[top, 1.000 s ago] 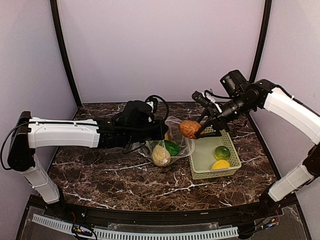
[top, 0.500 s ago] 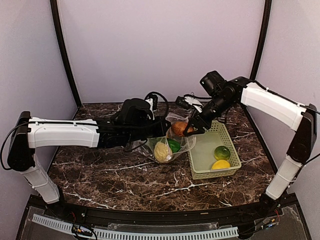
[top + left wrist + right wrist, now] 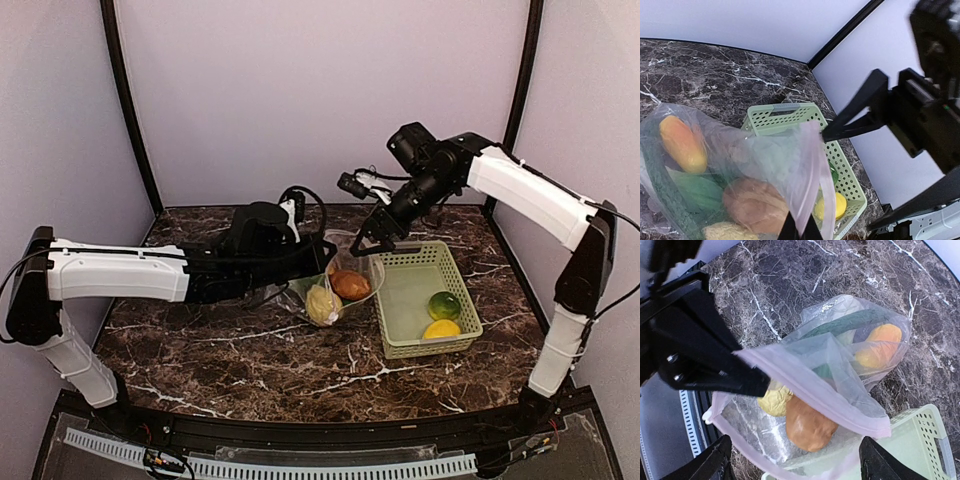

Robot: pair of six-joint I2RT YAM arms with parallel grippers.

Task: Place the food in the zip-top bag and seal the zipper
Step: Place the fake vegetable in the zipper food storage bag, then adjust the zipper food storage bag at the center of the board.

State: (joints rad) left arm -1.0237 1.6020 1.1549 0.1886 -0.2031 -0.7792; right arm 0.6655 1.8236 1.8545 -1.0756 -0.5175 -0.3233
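**Dark marble bench, bag held open, right end effector empty above it**

Pale lilac walls (image 3: 320,100) enclose a dark, white-veined marble bench (image 3: 200,350). A clear floppy plastic zip-top bag (image 3: 840,365) lies near the middle of the bench, towards the far edge, with its mouth gaping towards the right edge. The pinkish press-seal zipper strip (image 3: 812,392) along that mouth is unjoined.

The left end effector (image 3: 322,265) is clenched on the upper lip of the mouth and holds it raised off the bench. The right end effector (image 3: 372,235) hangs just above the mouth. Its fingers (image 3: 715,460) are spread wide and nothing is between them.

Four pieces sit inside the bag:
- a brown rounded lump (image 3: 807,427) nearest the mouth
- a pale yellow bumpy lump (image 3: 774,401) touching the brown lump
- an orange-yellow fruit (image 3: 877,350) deeper in
- a long dark green vegetable (image 3: 850,322), also deeper in

A light green slotted plastic basket (image 3: 400,300) stands just right of the bag, towards the right edge of the bench. A round green lime (image 3: 444,304) and a yellow lemon (image 3: 441,329) rest at its near end, side by side and touching or nearly so.
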